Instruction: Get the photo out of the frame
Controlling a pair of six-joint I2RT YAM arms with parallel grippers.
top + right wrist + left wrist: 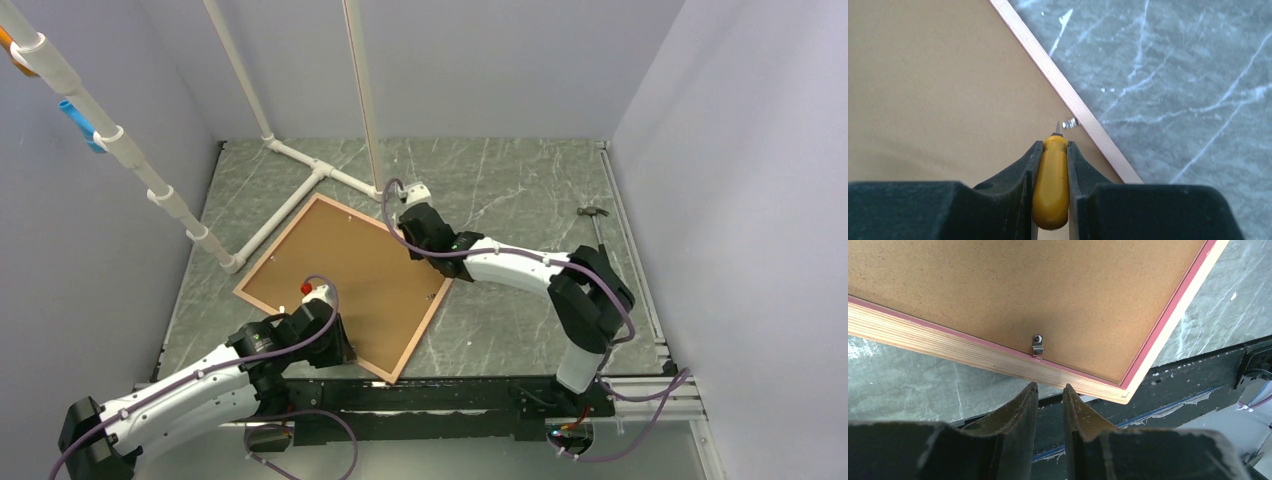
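My right pincer point(1052, 144) pinches the yellow screwdriver point(1050, 185), its tip just left of the clip point(1069, 123) on the frame point(1068, 95) (edge runs diagonally); left pincer point(1050, 387) slightly spread, empty.

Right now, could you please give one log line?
frame: back up | right gripper: shut on yellow-handled tool at clip | left gripper: open, empty

Clearance around frame point(948, 345), back-up on table point(520, 190)
Open marble right of and beyond frame; white pipe stand point(322, 170) runs close along its far-left edge, one upright near far corner; small dark object point(594, 211) by right wall; right gripper point(1054, 144), clamped on yellow-handled tool point(1050, 185), over right edge; left gripper point(1050, 386), jaws slightly apart, off near edge.
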